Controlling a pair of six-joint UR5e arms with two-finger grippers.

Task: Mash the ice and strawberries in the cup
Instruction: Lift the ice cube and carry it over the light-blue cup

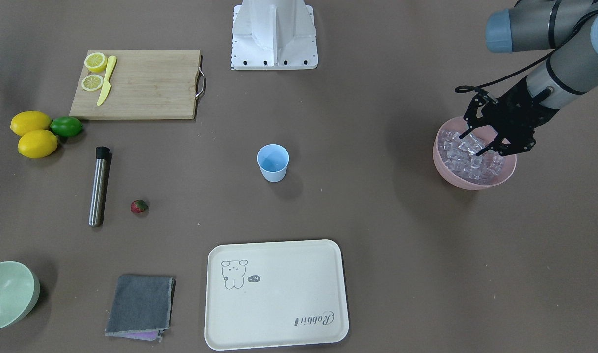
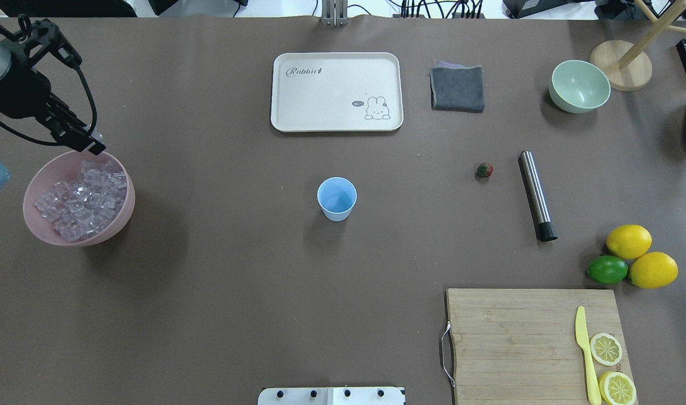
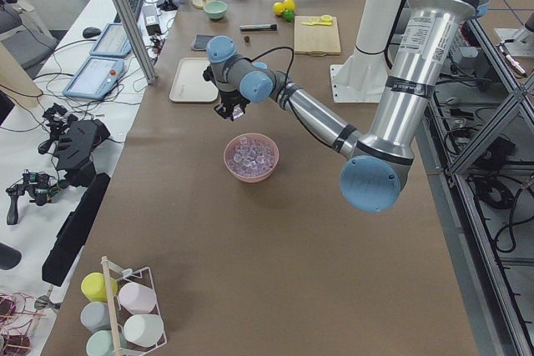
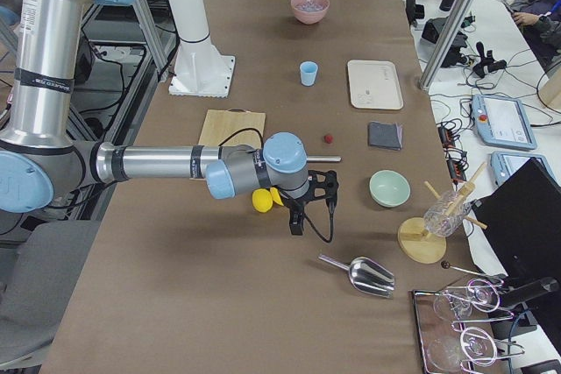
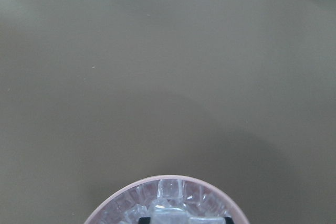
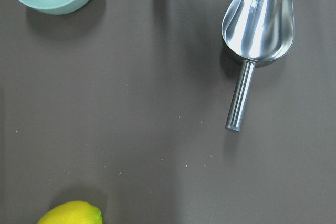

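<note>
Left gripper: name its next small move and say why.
Probably move the left gripper from above the ice in the pink bowl toward the cup: its jaws already hold a cube, and the cup is empty.

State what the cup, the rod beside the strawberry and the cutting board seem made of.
The cup: likely plastic, going by its matte light blue, thin-walled look. The rod: seemingly brushed steel, from its grey sheen, with a black end, perhaps rubber. The cutting board: wood or bamboo, pale with visible strips and grain.
</note>
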